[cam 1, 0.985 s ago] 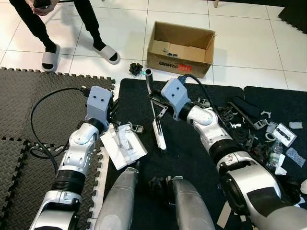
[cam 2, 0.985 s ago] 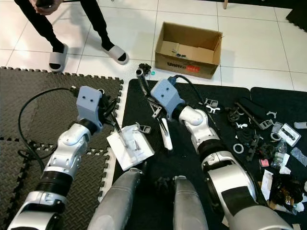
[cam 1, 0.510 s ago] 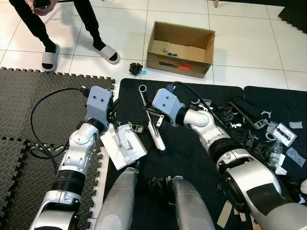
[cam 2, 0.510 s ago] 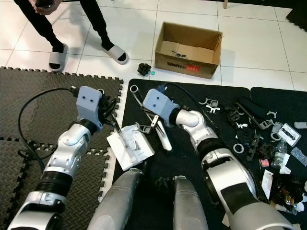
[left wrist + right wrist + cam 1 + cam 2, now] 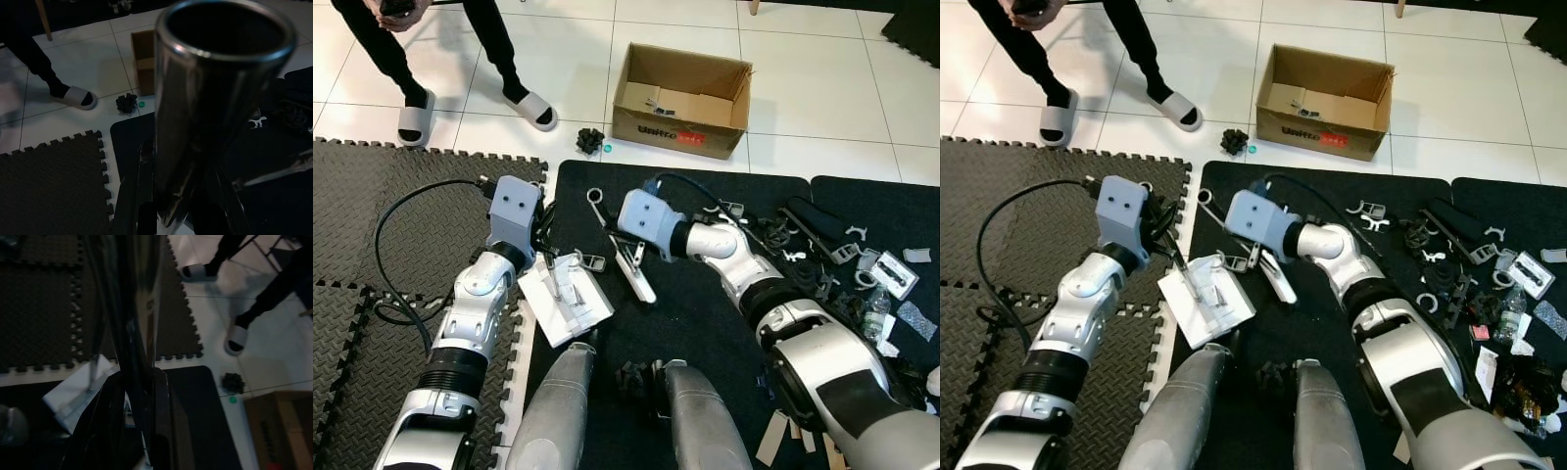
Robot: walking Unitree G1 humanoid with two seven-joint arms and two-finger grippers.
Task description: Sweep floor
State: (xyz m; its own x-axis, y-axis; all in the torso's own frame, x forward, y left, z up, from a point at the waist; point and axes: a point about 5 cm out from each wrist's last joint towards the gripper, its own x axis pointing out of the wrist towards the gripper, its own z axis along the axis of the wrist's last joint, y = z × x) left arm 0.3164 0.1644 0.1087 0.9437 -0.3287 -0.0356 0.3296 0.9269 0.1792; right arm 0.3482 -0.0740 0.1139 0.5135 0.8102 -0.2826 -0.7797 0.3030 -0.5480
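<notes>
In your head views the right pincer (image 5: pixel 625 242) clamps the brush (image 5: pixel 634 274), its white head on the black mat (image 5: pixel 705 323); the left pincer (image 5: pixel 551 266) grips the white dustpan (image 5: pixel 566 294) just beside it; beyond stands a cardboard box (image 5: pixel 680 98) with illegible black print; in your left wrist view the metal handle (image 5: pixel 205 98) sits clamped; in your right wrist view the brush's dark handle (image 5: pixel 137 333) sits clamped.

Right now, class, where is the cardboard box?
The box sits open on the white tiles, ahead of the black mat, right of the person's slippers.
</notes>
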